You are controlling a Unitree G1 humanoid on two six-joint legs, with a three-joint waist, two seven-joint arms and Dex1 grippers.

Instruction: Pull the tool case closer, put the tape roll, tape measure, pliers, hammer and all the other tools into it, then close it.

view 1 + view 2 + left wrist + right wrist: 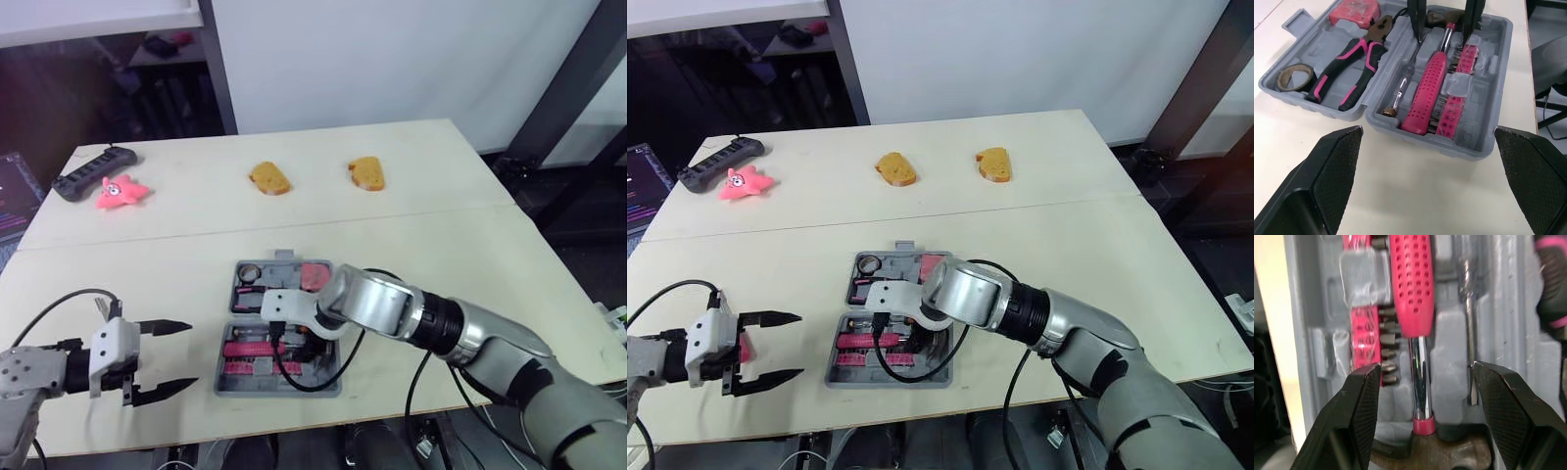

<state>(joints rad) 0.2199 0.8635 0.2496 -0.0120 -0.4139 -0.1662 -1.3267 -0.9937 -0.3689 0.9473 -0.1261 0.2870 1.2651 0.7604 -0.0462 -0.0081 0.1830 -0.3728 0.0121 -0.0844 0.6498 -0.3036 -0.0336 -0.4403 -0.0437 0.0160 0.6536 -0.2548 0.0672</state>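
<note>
Left wrist view: the open case point(1484, 147) lies on the tabletop point(441, 245) and holds one hammer point(1425, 90), one pliers point(1349, 63), one tape roll point(1295, 78), one tape measure point(1354, 10) and one screwdriver point(1400, 90). The right gripper point(1426, 382) hangs inside the case over the hammer's neck, fingers apart either side. The left gripper point(186, 354) hovers just left of the case, fingers wide apart, empty. Well beyond the case lie two bread pieces point(269, 178) point(366, 173), one pink toy point(121, 192) and one black controller point(93, 171).

The left arm point(29, 377) is reaching forward low on the left side, and the left gripper point(178, 355) is pointing toward the right with its two black fingers spread wide. The right arm point(490, 338) is stretching across toward the left, the right gripper point(1425, 369) is angling downward, its fingers parted and gripping nothing.
</note>
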